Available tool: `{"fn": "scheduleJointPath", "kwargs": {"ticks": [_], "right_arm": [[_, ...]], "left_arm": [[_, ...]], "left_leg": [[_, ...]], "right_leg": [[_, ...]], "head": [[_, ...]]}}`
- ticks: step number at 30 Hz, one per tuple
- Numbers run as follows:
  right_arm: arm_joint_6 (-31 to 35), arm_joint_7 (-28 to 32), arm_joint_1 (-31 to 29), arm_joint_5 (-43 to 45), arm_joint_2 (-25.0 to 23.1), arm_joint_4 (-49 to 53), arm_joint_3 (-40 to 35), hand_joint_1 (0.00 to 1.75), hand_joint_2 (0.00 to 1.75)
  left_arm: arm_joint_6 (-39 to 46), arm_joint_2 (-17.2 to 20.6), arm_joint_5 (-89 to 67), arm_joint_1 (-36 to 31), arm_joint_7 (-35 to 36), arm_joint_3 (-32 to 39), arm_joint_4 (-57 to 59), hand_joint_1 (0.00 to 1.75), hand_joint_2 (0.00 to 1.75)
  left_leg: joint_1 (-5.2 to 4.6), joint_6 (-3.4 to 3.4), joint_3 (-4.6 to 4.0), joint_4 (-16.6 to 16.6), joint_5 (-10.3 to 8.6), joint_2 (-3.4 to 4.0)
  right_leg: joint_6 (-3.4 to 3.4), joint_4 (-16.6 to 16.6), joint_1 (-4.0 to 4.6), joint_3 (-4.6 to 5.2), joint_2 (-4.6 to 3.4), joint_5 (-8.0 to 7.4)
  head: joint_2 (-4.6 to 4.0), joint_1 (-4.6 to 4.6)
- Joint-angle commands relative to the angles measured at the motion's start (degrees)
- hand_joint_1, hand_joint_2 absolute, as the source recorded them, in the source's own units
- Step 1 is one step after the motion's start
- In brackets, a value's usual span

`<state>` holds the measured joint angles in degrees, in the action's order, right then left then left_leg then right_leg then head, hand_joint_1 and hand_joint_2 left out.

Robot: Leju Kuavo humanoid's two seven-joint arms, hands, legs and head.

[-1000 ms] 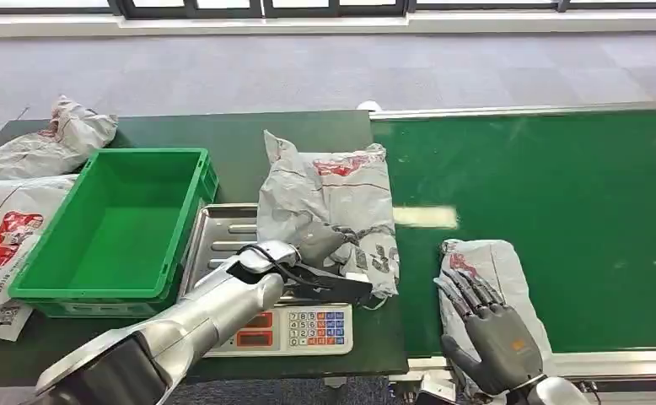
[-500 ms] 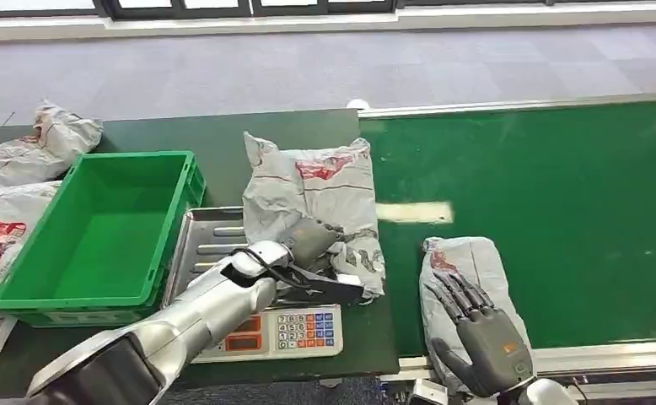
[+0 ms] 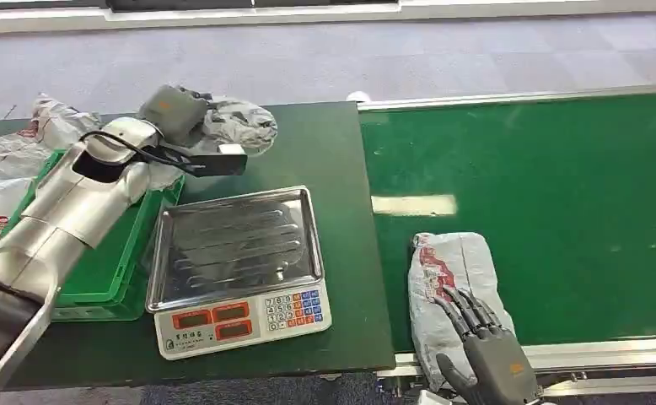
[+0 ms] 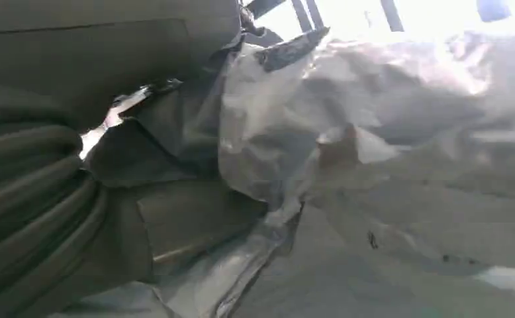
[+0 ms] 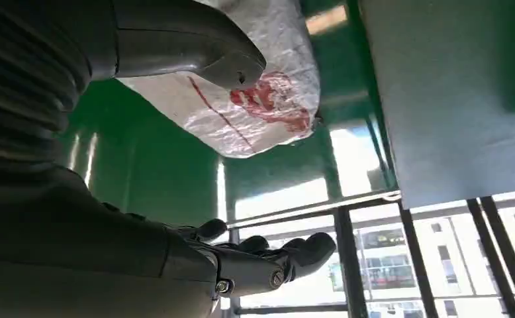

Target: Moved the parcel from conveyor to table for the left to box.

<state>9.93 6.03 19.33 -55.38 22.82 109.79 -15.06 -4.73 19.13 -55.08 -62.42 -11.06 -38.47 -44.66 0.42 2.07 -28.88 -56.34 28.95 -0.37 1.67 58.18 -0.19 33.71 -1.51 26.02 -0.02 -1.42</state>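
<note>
Head view: the left robot hand (image 3: 171, 110) holds a crumpled grey parcel (image 3: 239, 124), fingers wrapped into its wrapping, above the far edge of the green crate (image 3: 110, 270) on the dark counter (image 3: 333, 169). The bag bulges away from this robot hand toward the conveyor side, so most of its bulk hangs past the crate's rim and over the counter. Just beside the crate, nearer the robot, stands a weighing scale (image 3: 236, 253) with its steel pan bare. More grey mail bags (image 3: 4, 152) lie beyond the crate on the outer side of the left arm. On the green conveyor belt (image 3: 561, 194) a second parcel (image 3: 449, 278) lies with its long axis running away from the robot; the right robot hand (image 3: 485, 350) rests over its near end, fingers spread and pointing along that axis. This hand is by far the nearer to it.

Left wrist view: the grey ribbed cover sits close against creased, shiny grey plastic (image 4: 374, 165); the wrapping is bunched into the robot hand, though the fingers themselves are hidden by it.

Right wrist view: the thumb (image 5: 195, 46) lies against the white-and-red conveyor bag (image 5: 255, 106) while the dark fingers (image 5: 275, 255) stretch apart from it, unclosed. I judge this robot hand has not yet gripped; it would need to close across the bag's short width.
</note>
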Motion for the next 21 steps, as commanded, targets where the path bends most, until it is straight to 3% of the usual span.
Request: {"fn": "scheduleJointPath", "kwargs": {"ticks": [1, 7, 10, 16, 19, 21], "right_arm": [[4.2, -3.1, 8.4, 0.6, 2.8, 5.7, 2.0, 0.0, 1.75], [5.0, -4.7, 10.2, 0.4, 3.8, 7.4, 2.2, 0.0, 1.75], [5.6, -5.4, 11.3, -0.1, 3.6, 8.1, 2.0, 0.0, 1.75], [6.7, -7.3, 12.1, -1.0, 3.8, 8.7, 1.3, 0.0, 1.75], [6.7, -7.7, 12.6, -1.1, 3.3, 8.9, 1.5, 0.0, 1.75], [6.7, -7.7, 12.6, -1.1, 3.3, 8.9, 1.5, 0.0, 1.75]], "left_arm": [[-9.8, 13.6, 5.3, -9.8, 1.2, 3.5, -16.1, 1.75, 1.75], [-10.4, 16.2, 7.0, -7.3, 2.0, 3.9, -18.6, 1.75, 1.75], [-8.8, 19.3, 8.1, -2.8, 2.2, 5.4, -18.0, 1.75, 1.75], [-5.0, 28.6, 11.0, 16.6, -0.9, 15.3, -22.9, 1.75, 1.75], [-3.1, 30.9, 13.2, 34.2, -1.2, 24.8, -30.6, 1.75, 1.75], [-2.7, 30.9, 13.1, 35.1, -1.0, 25.4, -30.7, 1.75, 1.75]], "left_leg": [[0.05, -0.06, -0.39, -0.3, 0.15, 0.22], [-0.06, -0.1, -0.27, -0.1, 0.08, 0.08], [-0.06, -0.11, -0.19, 0.0, 0.04, 0.12], [-0.21, -0.09, -0.23, 0.4, 0.1, 0.64], [-0.22, -0.07, -0.05, 0.4, 0.17, 0.75], [-0.25, -0.09, 0.06, 0.5, 0.18, 0.75]], "right_leg": [[-0.08, 0.2, 0.03, 0.39, -0.1, 0.03], [-0.09, 0.0, -0.08, 0.28, 0.09, 0.03], [-0.1, -0.1, -0.08, 0.2, 0.08, -0.02], [-0.08, -0.2, -0.24, 0.02, -0.5, -0.05], [-0.07, -0.2, -0.24, -0.04, -0.66, 0.04], [-0.07, -0.2, -0.27, -0.07, -0.65, 0.09]], "head": [[0.0, 0.0], [0.0, 0.02], [0.0, 0.02], [0.0, 0.0], [0.0, 0.04], [0.0, 0.02]]}}
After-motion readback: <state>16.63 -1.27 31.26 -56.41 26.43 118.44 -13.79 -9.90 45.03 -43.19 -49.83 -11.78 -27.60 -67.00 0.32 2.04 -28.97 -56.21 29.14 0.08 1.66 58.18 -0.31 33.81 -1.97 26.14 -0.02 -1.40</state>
